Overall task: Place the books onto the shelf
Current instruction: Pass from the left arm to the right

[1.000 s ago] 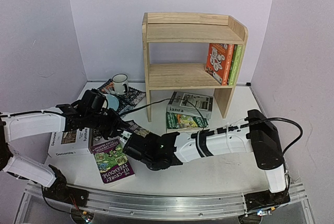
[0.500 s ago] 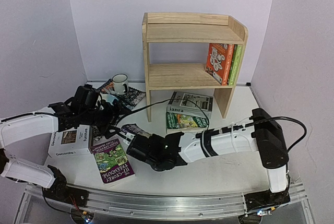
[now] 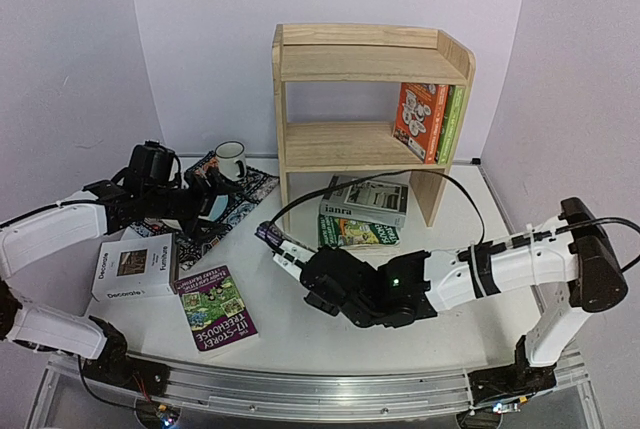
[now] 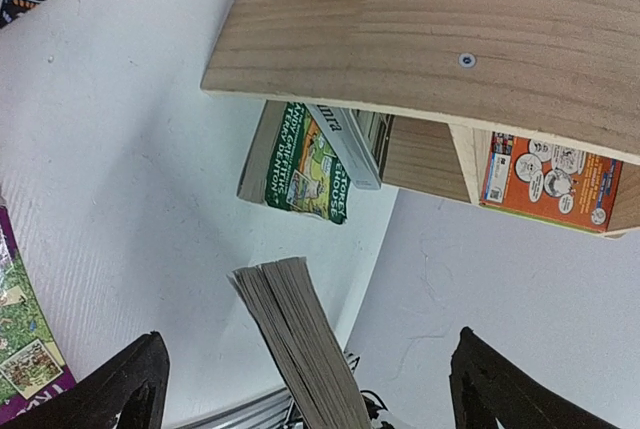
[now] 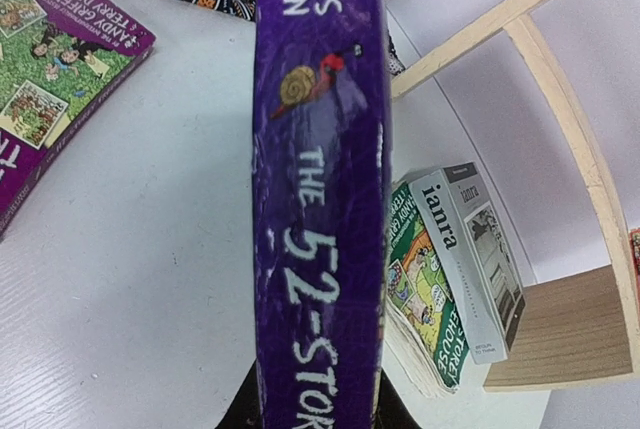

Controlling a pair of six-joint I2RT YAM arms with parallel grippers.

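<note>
The right gripper (image 3: 288,259) is clamped on the dark purple 52-Storey paperback (image 5: 320,199), held on edge above the worktop's middle, in front of the pine shelf (image 3: 350,144). The left gripper (image 3: 205,211) gapes wide and empty near the left edge. Carry the book upright to the lower tier and slide it in beside the orange paperback (image 3: 418,121).
</note>
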